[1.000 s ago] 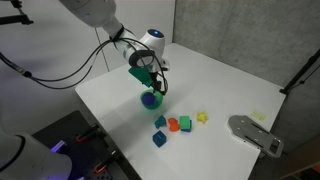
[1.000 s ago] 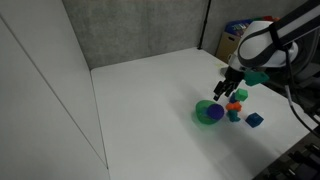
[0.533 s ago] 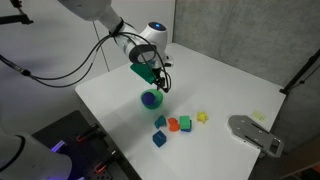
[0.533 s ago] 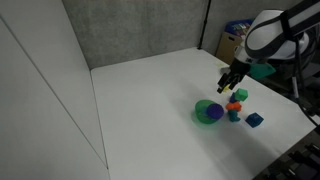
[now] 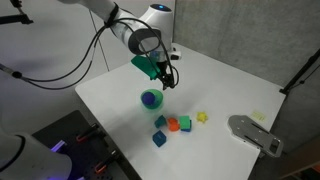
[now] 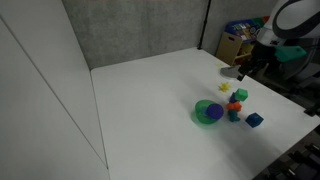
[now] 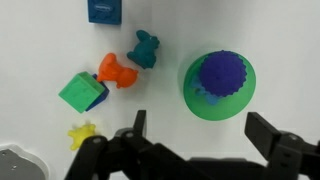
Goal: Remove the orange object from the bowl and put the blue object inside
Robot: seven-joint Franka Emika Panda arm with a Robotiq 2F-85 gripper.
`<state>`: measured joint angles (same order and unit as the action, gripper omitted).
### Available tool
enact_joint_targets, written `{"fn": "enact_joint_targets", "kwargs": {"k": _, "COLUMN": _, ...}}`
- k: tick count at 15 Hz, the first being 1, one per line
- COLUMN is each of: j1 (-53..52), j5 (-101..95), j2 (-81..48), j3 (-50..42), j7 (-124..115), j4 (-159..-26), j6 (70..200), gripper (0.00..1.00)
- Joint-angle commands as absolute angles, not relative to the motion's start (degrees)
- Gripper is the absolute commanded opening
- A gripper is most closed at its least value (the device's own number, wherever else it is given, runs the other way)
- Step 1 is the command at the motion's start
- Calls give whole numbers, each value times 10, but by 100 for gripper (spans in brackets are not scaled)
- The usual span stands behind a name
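The bright-green bowl (image 5: pixel 150 100) (image 6: pixel 208 113) (image 7: pixel 218 88) stands on the white table with the dark blue-purple ball (image 7: pixel 221 72) (image 5: pixel 151 98) (image 6: pixel 211 113) inside it. The orange object (image 5: pixel 173 125) (image 6: pixel 233 106) (image 7: pixel 116 71) lies on the table outside the bowl, beside the green cube (image 7: pixel 83 92). My gripper (image 5: pixel 166 80) (image 6: pixel 240 72) (image 7: pixel 200 135) hangs open and empty above the table, well above the bowl and the toys.
Two teal-blue blocks (image 7: pixel 144 48) (image 7: pixel 104 9), the green cube (image 5: pixel 184 123) and a small yellow piece (image 7: pixel 83 133) (image 5: pixel 202 117) lie near the orange object. A grey flat device (image 5: pixel 255 135) lies near the table's edge. A grey wall panel stands behind the table.
My gripper has risen and drawn back from just above the bowl. The blue ball stays in the bowl; the toys have not moved.
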<state>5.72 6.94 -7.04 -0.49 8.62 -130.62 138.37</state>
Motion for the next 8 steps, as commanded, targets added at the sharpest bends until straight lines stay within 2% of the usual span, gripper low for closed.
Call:
{"fn": "enact_joint_targets", "kwargs": {"k": 1, "j1": 51, "j5": 11, "j2": 8, "j3": -29, "j7": 24, "j4": -1318, "j6": 1306, "gripper": 100}}
{"fn": "enact_joint_targets", "kwargs": {"k": 8, "j1": 57, "j5": -53, "j2": 128, "j3": -36, "j7": -32, "j4": -1287, "j6": 1104, "gripper": 100}}
